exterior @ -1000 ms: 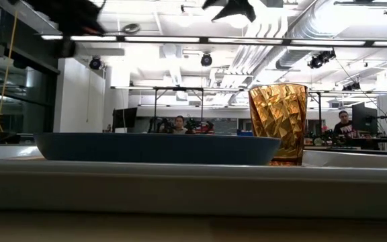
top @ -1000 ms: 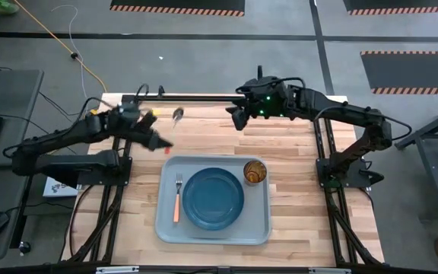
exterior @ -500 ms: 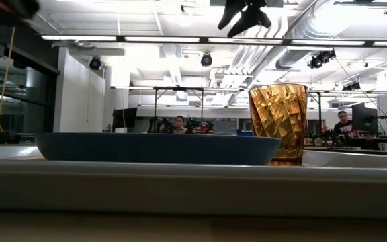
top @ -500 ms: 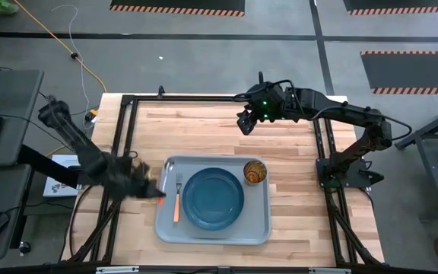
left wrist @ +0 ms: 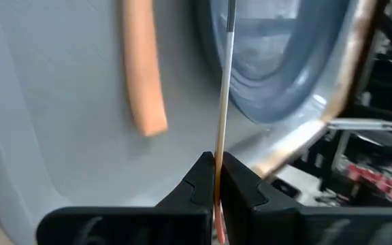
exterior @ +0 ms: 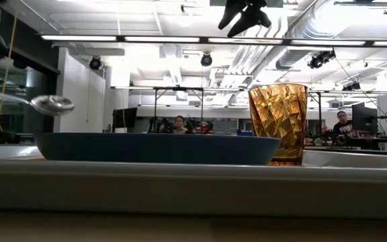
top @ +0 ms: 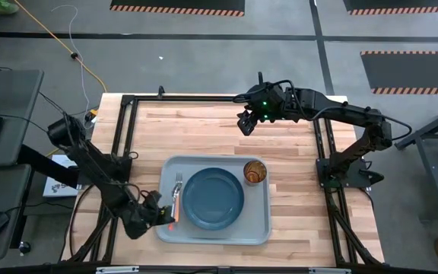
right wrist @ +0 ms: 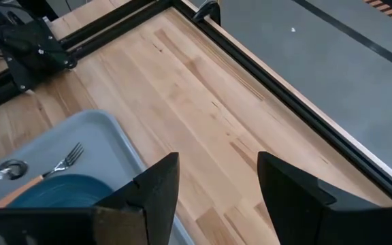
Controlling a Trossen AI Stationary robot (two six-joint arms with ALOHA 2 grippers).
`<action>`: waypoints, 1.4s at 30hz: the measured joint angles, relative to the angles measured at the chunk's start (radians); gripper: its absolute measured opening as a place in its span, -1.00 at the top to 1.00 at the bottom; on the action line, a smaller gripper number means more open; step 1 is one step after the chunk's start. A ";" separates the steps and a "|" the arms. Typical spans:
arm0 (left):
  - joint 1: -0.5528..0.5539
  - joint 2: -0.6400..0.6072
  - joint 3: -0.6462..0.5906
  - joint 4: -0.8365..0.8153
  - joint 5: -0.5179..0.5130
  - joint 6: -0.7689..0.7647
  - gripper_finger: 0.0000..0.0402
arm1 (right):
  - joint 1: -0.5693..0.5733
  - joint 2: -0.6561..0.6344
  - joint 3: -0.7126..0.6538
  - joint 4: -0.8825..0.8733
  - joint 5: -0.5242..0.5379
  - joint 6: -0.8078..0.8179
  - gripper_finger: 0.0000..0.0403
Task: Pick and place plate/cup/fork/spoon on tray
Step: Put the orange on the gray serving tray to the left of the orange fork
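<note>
My left claw [top: 160,215] has come from the far left part of the table to the tray's [top: 261,232] left edge within the last second. It is clenched on the spoon [top: 172,195] by its orange-red handle; the left wrist view shows the thin shaft nipped between my fingers [left wrist: 199,182]. The spoon's bowl hangs clear above the tray floor, higher than the plate's [top: 214,199] rim in the low view, so the spoon is carried, not yet placed.

Finding: plate, cup [top: 254,171] and fork [top: 177,199] already lie on the tray. The spoon is the last item outstanding, and I judge the task near completion.

Surroundings: the plate sits at tray centre, the cup just beside it toward the tray's far right corner, the fork along the left side. The fork occupies the narrow strip between plate and left rim, directly under my spoon; setting down there risks landing on the fork or plate rim.

My right claw [top: 243,122] waits, fingers released, above the table's far edge
</note>
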 joint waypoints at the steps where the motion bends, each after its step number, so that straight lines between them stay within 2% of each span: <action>1: 0.007 0.005 0.000 -0.007 0.010 -0.002 1.00 | 0.000 0.000 0.000 0.000 -0.002 0.003 0.06; 14: 0.093 0.007 0.000 -0.271 0.164 -0.001 1.00 | 0.000 0.000 0.000 -0.003 -0.002 0.043 0.06; 26: 0.135 0.028 0.000 -0.282 0.223 0.015 1.00 | 0.000 0.000 0.000 -0.003 0.023 0.044 0.06; 29: 0.135 0.046 0.002 -0.226 0.224 0.008 1.00 | 0.000 0.000 0.000 -0.003 0.029 0.043 0.06; 42: 0.136 0.059 0.001 -0.225 0.222 0.010 0.90 | 0.000 0.000 0.000 -0.003 0.048 0.036 0.06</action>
